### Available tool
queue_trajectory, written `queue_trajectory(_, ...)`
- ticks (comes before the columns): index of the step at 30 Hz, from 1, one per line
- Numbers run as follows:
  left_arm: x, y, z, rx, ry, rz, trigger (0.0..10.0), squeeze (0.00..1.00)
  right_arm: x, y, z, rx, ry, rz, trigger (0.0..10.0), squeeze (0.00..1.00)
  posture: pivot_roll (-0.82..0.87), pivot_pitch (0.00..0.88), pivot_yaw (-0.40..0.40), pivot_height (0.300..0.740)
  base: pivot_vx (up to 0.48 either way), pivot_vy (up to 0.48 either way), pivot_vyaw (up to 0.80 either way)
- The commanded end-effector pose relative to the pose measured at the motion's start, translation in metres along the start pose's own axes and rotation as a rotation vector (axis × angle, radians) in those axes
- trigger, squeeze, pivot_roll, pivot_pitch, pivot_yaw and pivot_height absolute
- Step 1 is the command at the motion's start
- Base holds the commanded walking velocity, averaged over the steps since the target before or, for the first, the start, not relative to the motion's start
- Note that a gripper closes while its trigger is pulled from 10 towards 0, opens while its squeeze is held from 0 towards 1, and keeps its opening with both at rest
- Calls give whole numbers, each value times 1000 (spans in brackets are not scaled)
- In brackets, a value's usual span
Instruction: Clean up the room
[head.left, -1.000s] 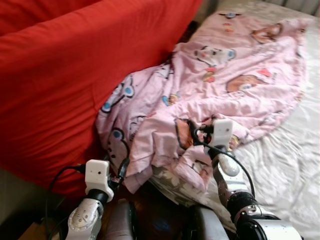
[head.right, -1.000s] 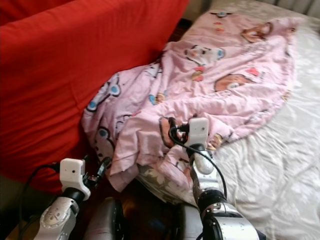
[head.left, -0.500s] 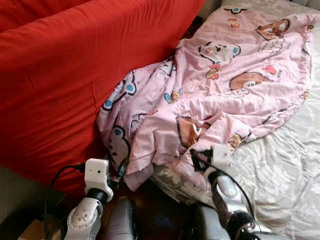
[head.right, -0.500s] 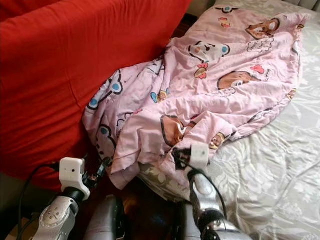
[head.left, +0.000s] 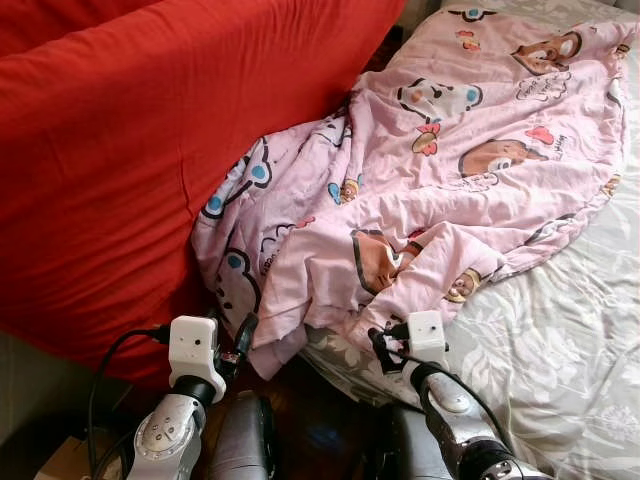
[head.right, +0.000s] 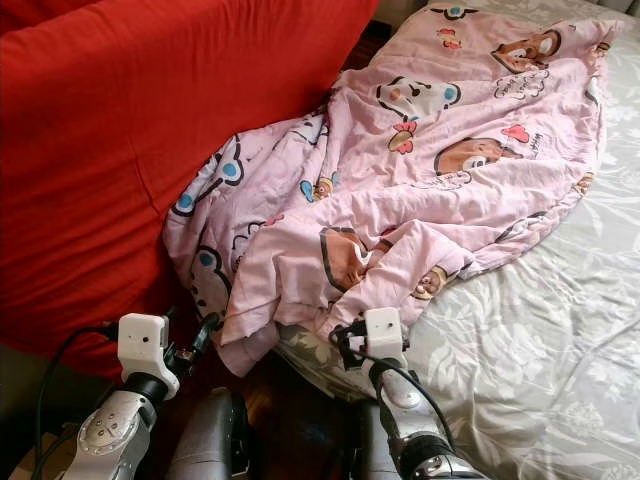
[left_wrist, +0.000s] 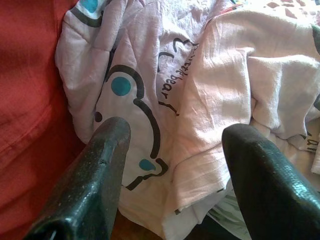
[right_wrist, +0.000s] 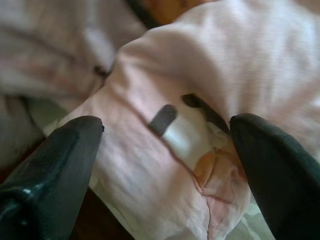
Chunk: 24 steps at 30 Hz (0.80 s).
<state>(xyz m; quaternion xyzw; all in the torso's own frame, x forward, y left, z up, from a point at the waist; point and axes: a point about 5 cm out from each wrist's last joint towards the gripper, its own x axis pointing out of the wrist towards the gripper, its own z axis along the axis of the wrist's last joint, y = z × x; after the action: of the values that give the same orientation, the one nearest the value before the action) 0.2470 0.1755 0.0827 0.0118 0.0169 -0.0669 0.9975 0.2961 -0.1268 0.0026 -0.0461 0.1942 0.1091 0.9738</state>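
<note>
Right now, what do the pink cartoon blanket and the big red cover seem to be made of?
Pink blanket: thin, matte woven fabric, likely cotton; fine creases and printed cartoons show. Red cover: heavier matte cloth, smooth with broad folds; fibre unclear.

A pale pink blanket (head.left: 440, 170) is printed with cartoon bears in brown, and white ones with blue ears, red bows and black outlines. Beside the blanket a plain bright red cover (head.left: 130, 150) is seen. Under the blanket a grey-white bed sheet (head.left: 560, 340) is patterned with pale flowers. Black fingers (left_wrist: 95, 185) are shown against the pink cloth.
</note>
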Motion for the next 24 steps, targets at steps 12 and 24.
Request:
queue_trajectory(12, -4, 2, -4, -10, 27, 11, 10000, 0, -4, 2, -7, -56, 3, 5, 10000, 0, 83, 290, -8, 643, 0, 0, 0)
queue_trajectory(24, -4, 2, -4, -10, 27, 11, 10000, 0, -4, 2, -7, -56, 3, 5, 10000, 0, 83, 290, -8, 643, 0, 0, 0)
